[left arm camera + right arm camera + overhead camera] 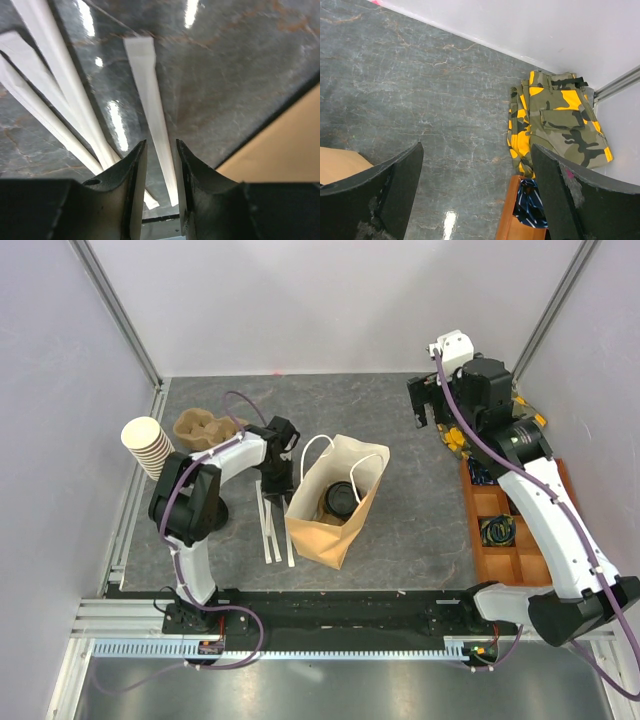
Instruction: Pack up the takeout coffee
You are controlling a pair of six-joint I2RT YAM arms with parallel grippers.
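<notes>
Fingers: left gripper (161, 143) slightly apart over straw (147, 100), right gripper (476, 149) spread; I see coffee (341, 497) in bag (318, 535), beside left.

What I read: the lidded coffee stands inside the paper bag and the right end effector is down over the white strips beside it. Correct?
Not the right one. The top external view shows the left end effector down over the white strips; the right end effector is off at the far right. The lidded coffee does stand inside the paper bag.
</notes>
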